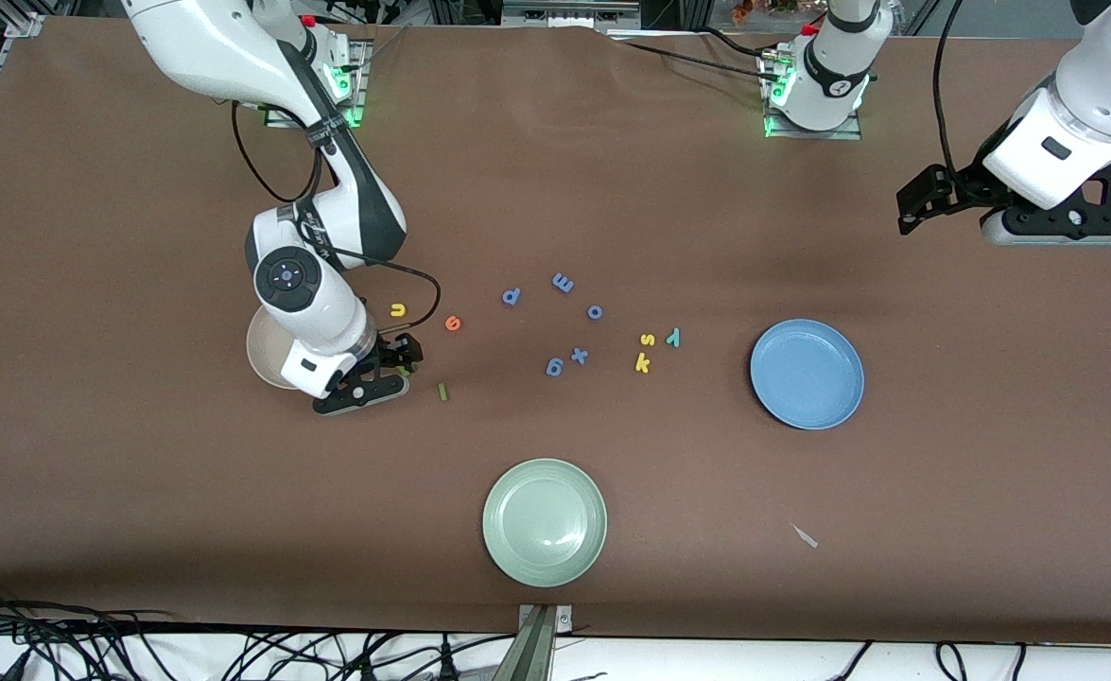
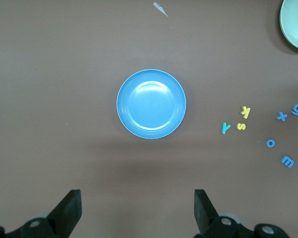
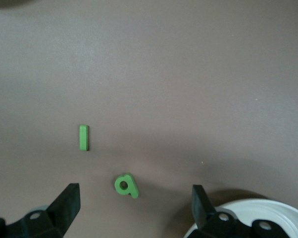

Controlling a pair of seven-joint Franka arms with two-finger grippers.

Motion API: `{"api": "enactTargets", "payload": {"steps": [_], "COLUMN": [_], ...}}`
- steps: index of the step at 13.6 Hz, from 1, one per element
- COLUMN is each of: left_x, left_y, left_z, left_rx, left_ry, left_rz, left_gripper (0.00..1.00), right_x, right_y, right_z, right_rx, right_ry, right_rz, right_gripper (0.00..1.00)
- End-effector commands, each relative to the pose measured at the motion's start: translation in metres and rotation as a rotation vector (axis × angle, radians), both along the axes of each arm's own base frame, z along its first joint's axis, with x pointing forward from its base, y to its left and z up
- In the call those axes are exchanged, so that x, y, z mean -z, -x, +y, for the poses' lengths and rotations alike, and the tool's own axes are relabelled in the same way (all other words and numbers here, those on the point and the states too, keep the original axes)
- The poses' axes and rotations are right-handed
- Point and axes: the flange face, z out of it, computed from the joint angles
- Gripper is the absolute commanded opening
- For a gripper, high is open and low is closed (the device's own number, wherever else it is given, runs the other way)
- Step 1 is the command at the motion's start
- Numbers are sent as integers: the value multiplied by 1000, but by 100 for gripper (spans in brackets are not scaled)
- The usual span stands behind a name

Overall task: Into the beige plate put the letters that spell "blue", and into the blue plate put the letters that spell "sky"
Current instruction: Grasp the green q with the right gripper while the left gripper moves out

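Starting at the right arm's end of the desk [image 1: 139,473], we see the right end effector [image 3: 134,208] low over the surface beside the beige plate [image 1: 267,364], most of which the arm hides; its fingers [image 3: 65,206] stand apart with nothing between them but the green a [image 3: 126,185] lying flat on the desk below. The dark green l [image 1: 442,391] lies just beside the a, toward the middle of the desk. Farther from the front camera are the yellow u [image 1: 398,309] and the orange e [image 1: 452,323], near each other and outside the plate. Toward the middle we find scattered blue letters [image 1: 555,366], and lower in the front view a pale green plate [image 1: 545,522]. Next come the yellow s [image 1: 647,340], the yellow k [image 1: 642,362] and the teal y [image 1: 673,336], clustered close together on the desk, near the blue plate [image 1: 807,374] but apart from it. The blue plate holds nothing. The left end effector [image 2: 136,210] waits high over the left arm's end of the desk, its fingers spread wide and gripping nothing.
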Motion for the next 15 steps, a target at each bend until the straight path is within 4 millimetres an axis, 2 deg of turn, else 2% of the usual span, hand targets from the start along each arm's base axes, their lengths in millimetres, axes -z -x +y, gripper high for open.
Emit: {"api": "enactTargets", "payload": {"steps": [1, 8, 13, 14, 15], "left_x": [-5, -4, -4, -1, 16], "left_y": [-3, -2, -3, -4, -10], "left_z": [3, 4, 0, -7, -16], "left_rx": [20, 17, 38, 96, 129], "left_ry": [-17, -18, -23, -20, -18], "left_rz": [1, 4, 4, 10, 41], "left_gripper": [100, 100, 100, 100, 100], "right_x": [11, 55, 70, 71, 75], "right_y": [6, 9, 17, 17, 19], "right_z": [-1, -3, 10, 10, 10], "right_rx": [-91, -249, -274, -275, -276], "right_ry": [-3, 18, 23, 23, 25], "right_rz": [-4, 16, 34, 34, 41], "right_gripper": [100, 100, 98, 95, 94]}}
